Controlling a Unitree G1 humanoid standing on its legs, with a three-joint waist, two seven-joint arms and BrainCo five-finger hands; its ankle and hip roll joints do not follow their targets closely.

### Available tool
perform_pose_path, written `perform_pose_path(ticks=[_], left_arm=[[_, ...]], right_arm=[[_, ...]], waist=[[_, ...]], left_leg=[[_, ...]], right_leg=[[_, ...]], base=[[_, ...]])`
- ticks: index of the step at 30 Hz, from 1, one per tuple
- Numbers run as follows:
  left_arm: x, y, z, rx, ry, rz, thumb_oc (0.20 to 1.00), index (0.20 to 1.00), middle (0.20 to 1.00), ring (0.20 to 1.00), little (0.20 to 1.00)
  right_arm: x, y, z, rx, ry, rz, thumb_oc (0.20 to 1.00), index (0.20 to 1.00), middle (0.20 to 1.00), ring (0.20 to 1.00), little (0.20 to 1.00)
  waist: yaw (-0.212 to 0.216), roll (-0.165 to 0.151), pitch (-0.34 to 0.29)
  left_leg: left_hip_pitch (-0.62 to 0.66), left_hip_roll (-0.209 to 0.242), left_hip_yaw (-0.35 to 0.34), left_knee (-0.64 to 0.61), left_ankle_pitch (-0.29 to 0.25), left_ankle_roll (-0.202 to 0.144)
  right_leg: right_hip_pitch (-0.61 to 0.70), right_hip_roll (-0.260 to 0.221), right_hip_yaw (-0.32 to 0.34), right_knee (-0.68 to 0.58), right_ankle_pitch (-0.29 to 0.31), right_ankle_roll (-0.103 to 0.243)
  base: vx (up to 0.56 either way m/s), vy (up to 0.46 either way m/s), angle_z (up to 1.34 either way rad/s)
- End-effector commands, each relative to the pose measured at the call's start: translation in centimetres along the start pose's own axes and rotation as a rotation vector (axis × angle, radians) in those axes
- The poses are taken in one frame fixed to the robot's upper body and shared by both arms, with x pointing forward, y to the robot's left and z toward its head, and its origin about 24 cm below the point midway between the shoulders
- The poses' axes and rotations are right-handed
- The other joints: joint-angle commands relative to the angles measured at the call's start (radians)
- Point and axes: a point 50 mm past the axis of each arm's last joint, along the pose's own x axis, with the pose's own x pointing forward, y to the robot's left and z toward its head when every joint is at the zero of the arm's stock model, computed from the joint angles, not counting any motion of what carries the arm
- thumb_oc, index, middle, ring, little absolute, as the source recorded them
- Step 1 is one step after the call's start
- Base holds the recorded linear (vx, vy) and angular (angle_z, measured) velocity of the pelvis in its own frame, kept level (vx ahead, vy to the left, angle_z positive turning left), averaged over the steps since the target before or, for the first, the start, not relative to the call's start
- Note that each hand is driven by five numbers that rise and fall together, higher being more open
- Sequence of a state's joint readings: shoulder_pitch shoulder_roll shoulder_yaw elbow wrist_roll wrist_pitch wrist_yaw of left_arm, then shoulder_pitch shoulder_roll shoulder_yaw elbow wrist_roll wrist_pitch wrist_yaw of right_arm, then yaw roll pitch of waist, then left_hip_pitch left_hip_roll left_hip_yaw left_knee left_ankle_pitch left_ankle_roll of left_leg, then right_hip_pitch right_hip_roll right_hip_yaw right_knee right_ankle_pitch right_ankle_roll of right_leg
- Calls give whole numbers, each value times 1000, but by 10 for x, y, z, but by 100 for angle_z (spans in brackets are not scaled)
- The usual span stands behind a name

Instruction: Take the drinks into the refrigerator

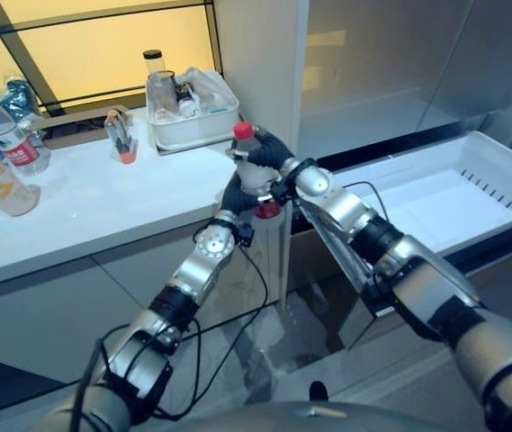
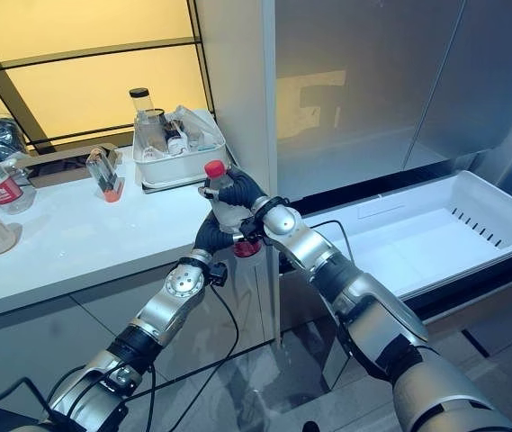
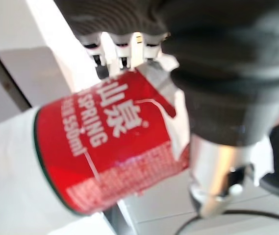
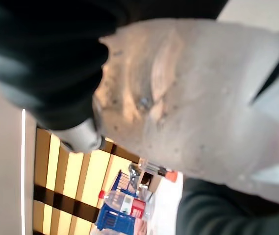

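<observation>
The water bottle (image 1: 254, 175), clear with a red cap and red label, was held upright in the air just off the right end of the white bench (image 1: 103, 211), between the bench and the open freezer drawer (image 1: 471, 193) of the refrigerator (image 2: 372, 81). Both hands were at it at once, which read as a hand-over: the left hand (image 1: 238, 193) had its fingers spread open beside the lower part at the label, while the right hand (image 1: 269, 148) wrapped the upper body just under the cap. In the left wrist view the fingers (image 3: 122, 51) stood open by the red label, so that grip looked released. The hand-over probably served to pass the bottle to the arm nearer the refrigerator, since the drawer lay to the right and stood open and empty, ready to receive it.

Other bottles (image 1: 4, 148) waited at the far left of the bench, and a white tub (image 1: 197, 126) of items sat at its far right corner, so more drinks appeared left to move.
</observation>
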State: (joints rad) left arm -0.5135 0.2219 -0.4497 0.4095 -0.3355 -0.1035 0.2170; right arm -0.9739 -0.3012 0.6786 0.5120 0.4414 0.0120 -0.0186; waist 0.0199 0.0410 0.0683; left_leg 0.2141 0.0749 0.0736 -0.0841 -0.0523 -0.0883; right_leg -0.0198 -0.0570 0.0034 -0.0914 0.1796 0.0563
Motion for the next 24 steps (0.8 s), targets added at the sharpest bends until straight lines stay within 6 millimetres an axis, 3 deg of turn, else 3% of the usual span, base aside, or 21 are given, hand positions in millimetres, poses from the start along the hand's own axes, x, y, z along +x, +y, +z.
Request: perform_pose_path(ticks=[1,3,4,11,12,13,17,24], left_arm=[[11,-33,34,-61,-155,-150,1000,1000,1000,1000,1000],[7,-31,27,-69,-135,-157,1000,1000,1000,1000,1000],[-2,-29,14,-103,-92,-163,1000,1000,1000,1000,1000],[-38,-13,-16,-199,-7,-164,1000,1000,1000,1000,1000],[-38,-13,-16,-199,-7,-164,1000,1000,1000,1000,1000],[-47,-6,-18,-215,-8,-157,1000,1000,1000,1000,1000],[-59,3,-19,-234,-18,-148,1000,1000,1000,1000,1000],[-72,18,-13,-220,-57,-129,1000,1000,1000,1000,1000]], right_arm=[[9,-11,78,67,-323,-28,200,200,200,200,200],[6,-17,80,60,-333,-44,200,200,200,200,200],[-1,-35,83,35,-351,-88,200,200,200,200,200],[-33,-87,96,-43,-425,-229,200,200,200,200,200],[-33,-87,95,-42,-424,-230,200,200,200,200,200],[-43,-102,96,-61,-431,-279,200,200,200,200,200],[-62,-125,98,-99,-449,-355,200,200,200,200,200],[-97,-152,100,-143,-471,-442,200,200,200,200,200]], waist=[[32,-35,-30],[35,-36,-30],[36,-37,-29],[42,-46,-18],[43,-46,-19],[46,-49,-15],[47,-55,-10],[43,-59,-6]], left_leg=[[-64,-64,-13,12,3,71],[-66,-63,-13,12,4,71],[-68,-63,-12,11,4,71],[-78,-60,-5,13,5,73],[-78,-60,-5,13,5,73],[-82,-60,-3,13,6,73],[-92,-61,1,16,14,74],[-94,-61,3,17,12,75]], right_leg=[[104,-10,-22,72,-142,36],[104,-10,-21,70,-141,37],[103,-10,-20,65,-137,37],[89,-8,-12,56,-129,40],[90,-8,-12,56,-129,40],[85,-7,-10,55,-127,41],[76,-7,-4,55,-118,41],[70,-6,-4,55,-118,43]], base=[[0,0,0],[0,0,0],[0,0,0],[-1,-1,0],[0,0,0],[-50,-9,-1],[-13,-3,0],[-6,-1,0]])
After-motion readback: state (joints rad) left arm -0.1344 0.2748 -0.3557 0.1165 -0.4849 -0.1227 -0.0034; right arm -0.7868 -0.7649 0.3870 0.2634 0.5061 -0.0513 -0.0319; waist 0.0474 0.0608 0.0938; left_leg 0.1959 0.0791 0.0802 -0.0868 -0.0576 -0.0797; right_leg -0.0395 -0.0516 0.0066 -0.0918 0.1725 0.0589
